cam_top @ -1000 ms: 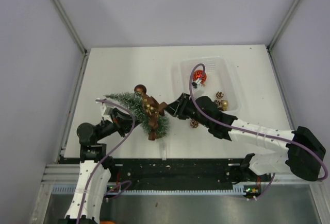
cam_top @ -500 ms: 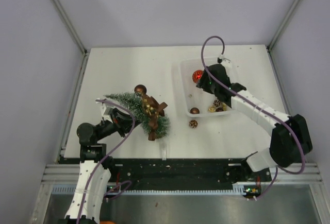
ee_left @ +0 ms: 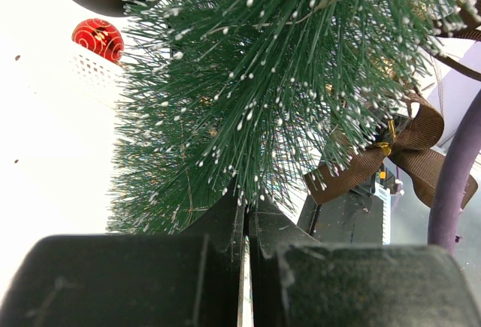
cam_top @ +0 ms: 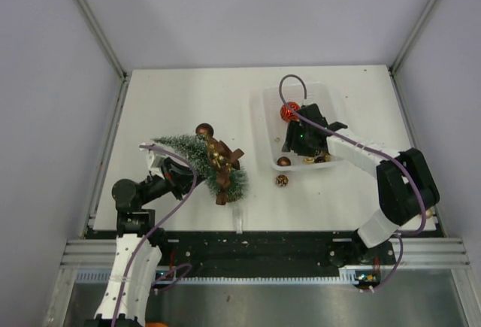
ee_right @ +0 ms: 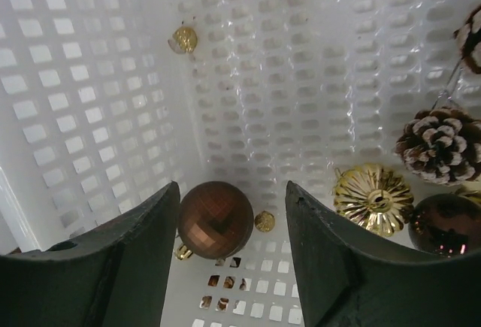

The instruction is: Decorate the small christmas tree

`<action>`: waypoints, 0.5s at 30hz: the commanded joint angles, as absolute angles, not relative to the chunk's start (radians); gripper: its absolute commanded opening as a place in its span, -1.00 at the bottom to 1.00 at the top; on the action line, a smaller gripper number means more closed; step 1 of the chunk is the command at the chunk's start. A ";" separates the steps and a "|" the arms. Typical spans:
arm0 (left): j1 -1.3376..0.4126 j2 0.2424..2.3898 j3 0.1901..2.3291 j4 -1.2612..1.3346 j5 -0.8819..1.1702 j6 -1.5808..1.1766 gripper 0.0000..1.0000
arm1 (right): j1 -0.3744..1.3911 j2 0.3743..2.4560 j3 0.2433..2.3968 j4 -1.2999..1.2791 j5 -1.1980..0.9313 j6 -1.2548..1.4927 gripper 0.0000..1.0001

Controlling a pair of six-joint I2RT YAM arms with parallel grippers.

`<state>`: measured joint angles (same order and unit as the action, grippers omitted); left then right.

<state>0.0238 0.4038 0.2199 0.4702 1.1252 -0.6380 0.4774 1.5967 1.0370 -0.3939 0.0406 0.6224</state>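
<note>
Sitting btwn R fingers [ee_right: 113,246], brown bauble [ee_right: 216,219]; gold bauble [ee_right: 373,198], pinecone [ee_right: 440,145] beside

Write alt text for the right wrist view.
The open right hand frames a faceted brown bauble in a white perforated plastic basket. Beside it lie a ribbed gold bauble, a frosted pine cone and a dark brown bauble.

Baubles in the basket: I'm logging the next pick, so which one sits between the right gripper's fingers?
The faceted brown bauble, framed by the open right gripper; the gold ribbed bauble and pinecone lie outside it.
</note>
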 commanded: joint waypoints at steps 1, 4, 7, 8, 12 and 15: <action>0.028 0.405 0.216 0.526 1.112 -0.635 -1.00 | 0.480 1.589 1.017 -0.394 -0.073 0.595 0.15; 0.026 0.402 0.218 0.523 1.115 -0.637 -1.00 | 0.482 1.624 1.019 -0.396 -0.132 0.583 0.12; 0.028 0.402 0.218 0.523 1.114 -0.634 -1.00 | 0.480 1.651 1.022 -0.397 -0.172 0.583 0.12; 0.026 0.399 0.218 0.523 1.114 -0.635 -1.00 | 0.480 1.658 1.026 -0.397 -0.184 0.580 0.12; 0.026 0.399 0.218 0.523 1.115 -0.635 -1.00 | 0.480 1.683 1.031 -0.399 -0.216 0.574 0.10; 0.028 0.397 0.218 0.523 1.115 -0.632 -1.00 | 0.480 1.695 1.028 -0.397 -0.210 0.575 -0.10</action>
<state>0.0238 0.4038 0.2199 0.4698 1.1252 -0.6376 0.4774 1.6844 1.0138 -0.4095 -0.1791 0.5900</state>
